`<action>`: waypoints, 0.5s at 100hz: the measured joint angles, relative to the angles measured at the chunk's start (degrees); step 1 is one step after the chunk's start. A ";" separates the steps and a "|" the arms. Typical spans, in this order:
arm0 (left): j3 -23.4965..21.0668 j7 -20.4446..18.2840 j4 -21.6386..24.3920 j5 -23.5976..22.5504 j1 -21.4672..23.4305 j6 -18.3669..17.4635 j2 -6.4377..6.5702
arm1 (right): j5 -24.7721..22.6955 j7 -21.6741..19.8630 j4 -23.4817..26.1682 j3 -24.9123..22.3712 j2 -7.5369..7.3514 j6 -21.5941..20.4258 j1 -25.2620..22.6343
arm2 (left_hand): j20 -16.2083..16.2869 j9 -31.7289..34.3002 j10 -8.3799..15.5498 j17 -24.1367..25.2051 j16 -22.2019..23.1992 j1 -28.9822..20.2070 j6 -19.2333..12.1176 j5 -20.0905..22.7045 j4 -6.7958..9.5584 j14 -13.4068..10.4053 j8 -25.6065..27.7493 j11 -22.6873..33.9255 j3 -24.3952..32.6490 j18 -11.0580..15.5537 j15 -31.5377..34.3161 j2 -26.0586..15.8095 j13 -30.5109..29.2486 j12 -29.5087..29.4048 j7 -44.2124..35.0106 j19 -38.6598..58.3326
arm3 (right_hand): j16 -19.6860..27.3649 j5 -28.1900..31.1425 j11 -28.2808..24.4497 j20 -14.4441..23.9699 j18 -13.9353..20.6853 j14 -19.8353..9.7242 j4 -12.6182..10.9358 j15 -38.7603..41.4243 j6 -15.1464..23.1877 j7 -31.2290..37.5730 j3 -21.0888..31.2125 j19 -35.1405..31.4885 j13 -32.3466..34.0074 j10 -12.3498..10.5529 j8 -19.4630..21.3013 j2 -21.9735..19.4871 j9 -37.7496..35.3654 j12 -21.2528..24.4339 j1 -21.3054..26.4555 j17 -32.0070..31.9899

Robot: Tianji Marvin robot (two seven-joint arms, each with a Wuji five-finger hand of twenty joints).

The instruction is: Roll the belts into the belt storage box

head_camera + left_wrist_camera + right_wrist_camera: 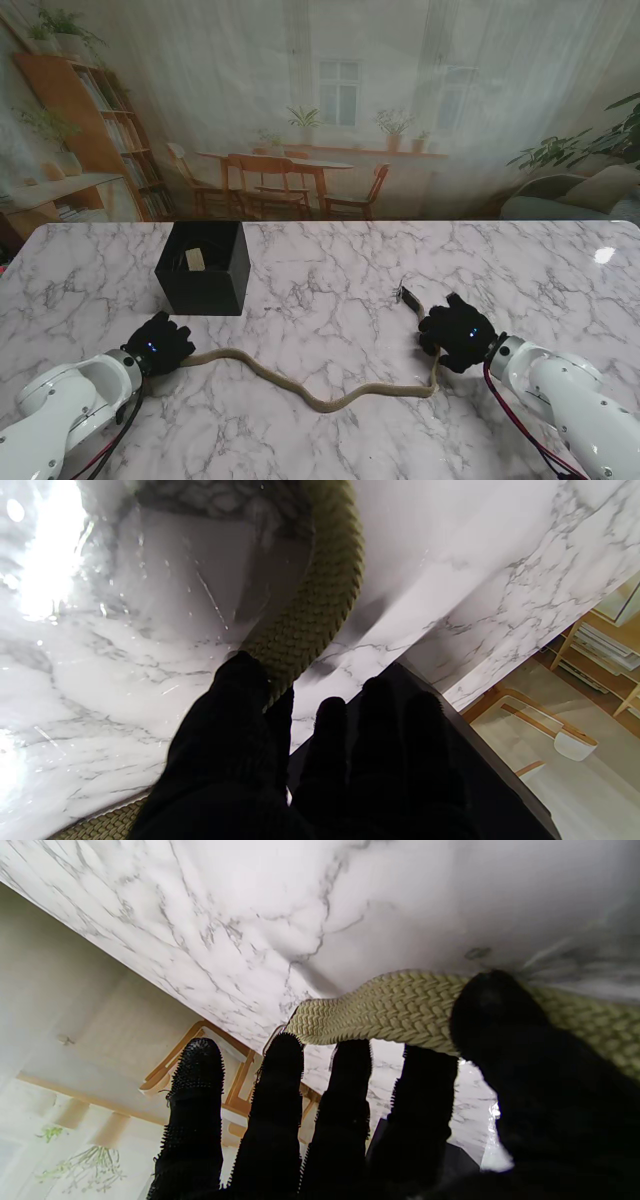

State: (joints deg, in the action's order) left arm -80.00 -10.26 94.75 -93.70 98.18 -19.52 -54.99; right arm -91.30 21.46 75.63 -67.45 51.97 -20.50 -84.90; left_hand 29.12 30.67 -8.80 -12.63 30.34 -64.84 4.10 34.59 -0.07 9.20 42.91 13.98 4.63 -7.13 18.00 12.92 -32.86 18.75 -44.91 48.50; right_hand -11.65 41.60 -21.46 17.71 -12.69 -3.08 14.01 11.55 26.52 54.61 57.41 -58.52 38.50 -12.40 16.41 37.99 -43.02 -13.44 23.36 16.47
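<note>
Left hand (160, 343) – grips belt (300, 385) end | right hand (455, 335) – pinches other end

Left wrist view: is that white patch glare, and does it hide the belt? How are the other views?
Left wrist: yes, glare on the marble table, beside the belt, whose weave stays sharp. Right wrist: evenly lit, belt weave crisp, the right hand dark. Stand view: one small glare spot far right; inside of the box dark.
</note>
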 measured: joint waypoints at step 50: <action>-2.50 2.12 0.45 -0.54 1.30 0.64 -0.29 | 7.76 -2.18 5.94 -9.22 2.80 6.05 -7.40 | 0.00 0.00 0.01 0.00 0.01 0.00 -0.01 0.00 0.00 -0.26 0.01 0.00 0.00 0.00 0.00 0.00 0.00 0.00 0.00 0.00 | -16.39 9.10 -28.64 0.94 -1.35 1.69 1.54 22.24 -15.94 2.90 1.19 -7.26 33.48 6.25 -6.79 0.74 -36.21 -19.39 5.16 12.84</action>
State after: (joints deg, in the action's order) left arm -82.50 -8.13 95.20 -94.24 99.47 -18.87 -55.27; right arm -83.54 19.28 81.57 -76.67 54.77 -14.45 -92.30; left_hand 29.12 30.67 -8.79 -12.63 30.36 -64.84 4.09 34.59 -0.07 8.94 42.92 13.98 4.63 -7.13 18.00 12.92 -32.86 18.76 -44.91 48.50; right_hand -28.04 50.69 -50.11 18.65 -14.05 -1.39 15.55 33.79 10.58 57.52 58.61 -65.79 71.97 -6.15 9.62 38.73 -79.23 -32.83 28.53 29.31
